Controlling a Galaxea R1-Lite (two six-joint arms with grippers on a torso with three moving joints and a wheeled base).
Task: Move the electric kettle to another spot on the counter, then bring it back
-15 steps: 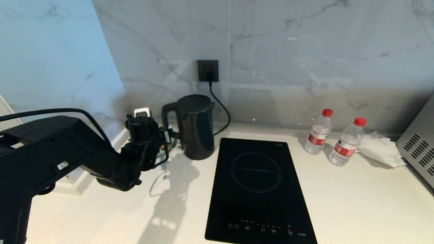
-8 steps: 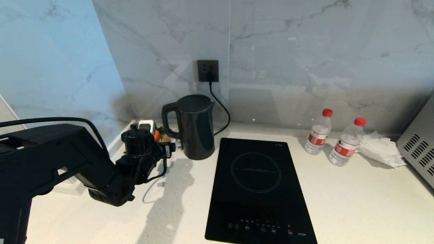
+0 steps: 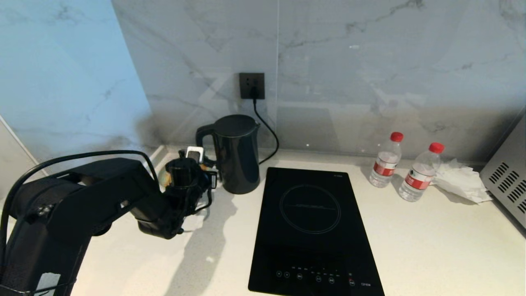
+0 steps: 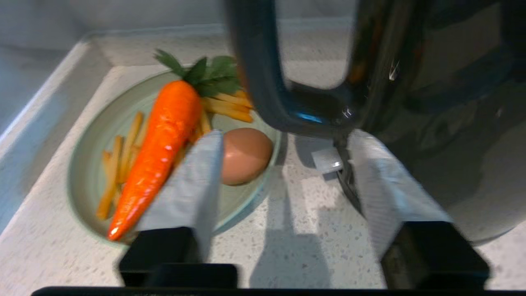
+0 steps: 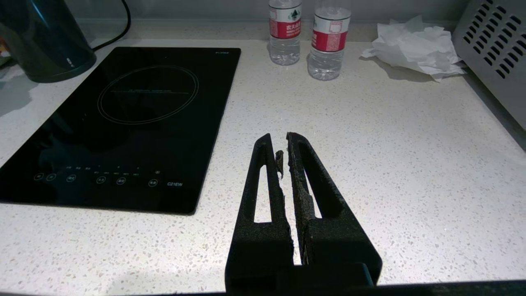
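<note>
Where marble wall (image 3: 370,61) meets speckled counter (image 3: 431,246): left claw (image 4: 283,172) apart beside electric kettle (image 3: 238,154), right claw (image 5: 283,152) together.

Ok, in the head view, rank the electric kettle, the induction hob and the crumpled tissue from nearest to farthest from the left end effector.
1. Electric kettle, right beside the left end effector.
2. Induction hob, middle of the counter.
3. Crumpled tissue, far right.
</note>
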